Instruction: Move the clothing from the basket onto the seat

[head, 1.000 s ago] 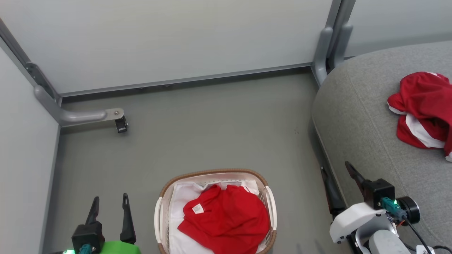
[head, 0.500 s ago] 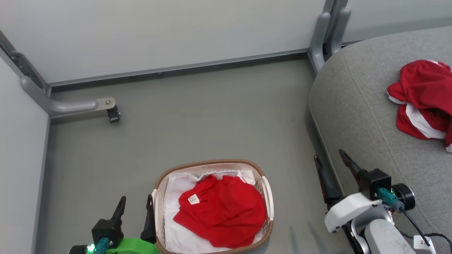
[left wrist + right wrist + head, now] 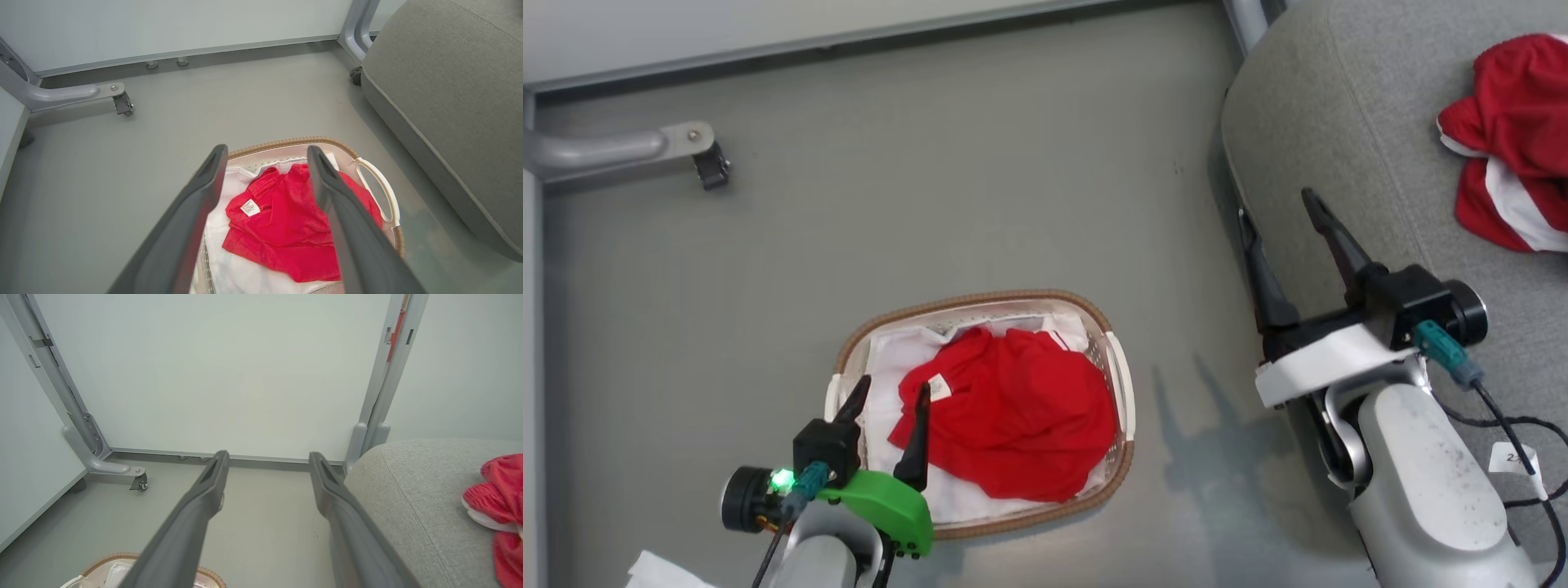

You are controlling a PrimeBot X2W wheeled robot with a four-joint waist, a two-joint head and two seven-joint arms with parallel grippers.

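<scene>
Reach step. Left gripper [image 3: 890,390], jaws wide and empty, at basket's [image 3: 980,297] eight o'clock; you next lower onto the shirt [image 3: 1013,416]. Right gripper [image 3: 1276,206] likewise wide, empty.

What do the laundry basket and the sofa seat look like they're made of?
The oval white perforated laundry basket looks like moulded plastic, given its punched holes; its brown rim seems woven, perhaps rattan or imitation. The light grey sofa seat looks like matte woven upholstery fabric, with a stitched seam.
</scene>
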